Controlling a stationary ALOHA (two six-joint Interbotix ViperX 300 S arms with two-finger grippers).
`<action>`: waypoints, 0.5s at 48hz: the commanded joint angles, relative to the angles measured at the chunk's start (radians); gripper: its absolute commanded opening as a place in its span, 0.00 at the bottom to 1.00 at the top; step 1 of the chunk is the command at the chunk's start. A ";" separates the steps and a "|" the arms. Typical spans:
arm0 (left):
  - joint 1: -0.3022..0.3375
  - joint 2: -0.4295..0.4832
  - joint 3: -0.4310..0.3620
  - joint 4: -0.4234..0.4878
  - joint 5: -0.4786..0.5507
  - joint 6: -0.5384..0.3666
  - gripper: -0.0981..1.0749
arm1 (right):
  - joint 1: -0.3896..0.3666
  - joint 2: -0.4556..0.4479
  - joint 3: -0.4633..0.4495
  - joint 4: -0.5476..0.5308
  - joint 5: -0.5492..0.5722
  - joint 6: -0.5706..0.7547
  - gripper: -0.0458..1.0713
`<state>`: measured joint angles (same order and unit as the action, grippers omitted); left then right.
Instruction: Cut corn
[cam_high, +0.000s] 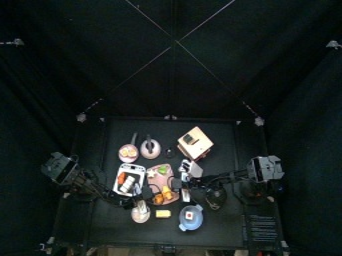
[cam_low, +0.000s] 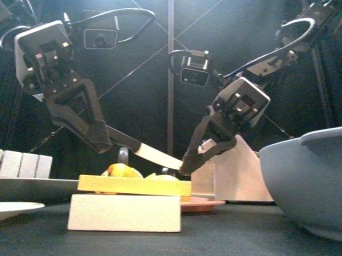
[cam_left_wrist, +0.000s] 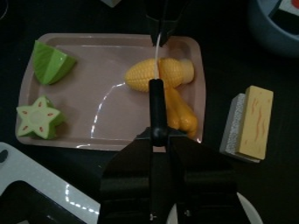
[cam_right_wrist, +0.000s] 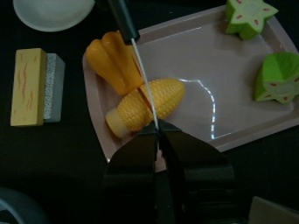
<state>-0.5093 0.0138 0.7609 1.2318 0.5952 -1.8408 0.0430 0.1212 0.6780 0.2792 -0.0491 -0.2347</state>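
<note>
- Your corn (cam_right_wrist: 149, 103) lies flat on the pink tray (cam_right_wrist: 222, 96), at the tray's edge nearest the sponge (cam_right_wrist: 31, 75), its long axis slanting across that edge, just beside the orange pepper piece (cam_right_wrist: 114, 61).
- Your left gripper (cam_left_wrist: 158, 133) is clamped on the knife (cam_left_wrist: 156, 87); the blade runs straight across the corn, crossing its long axis.
- Your right gripper (cam_right_wrist: 159, 131) sits at the blade's tip, jaws closed on it.
- The front view shows the blade (cam_low: 158, 155) slanting down from the left arm onto the yellow food, something the wrist views miss.
- Only the wrist views clearly give you the tray's star fruit slice (cam_left_wrist: 37, 117) and green wedge (cam_left_wrist: 52, 63) at its far edge.
</note>
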 joint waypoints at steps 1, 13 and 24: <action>-0.003 -0.008 -0.015 0.000 -0.002 -0.002 0.41 | -0.005 -0.017 -0.017 0.005 0.005 0.003 0.41; -0.002 -0.006 -0.015 0.000 -0.002 -0.003 0.41 | -0.006 -0.005 -0.021 0.008 0.005 0.003 0.41; -0.002 -0.009 -0.015 0.003 0.006 -0.002 0.44 | -0.006 0.014 -0.034 0.005 0.021 0.002 0.41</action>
<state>-0.5077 0.0184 0.7609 1.2318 0.5983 -1.8392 0.0430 0.1534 0.6611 0.2853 -0.0337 -0.2332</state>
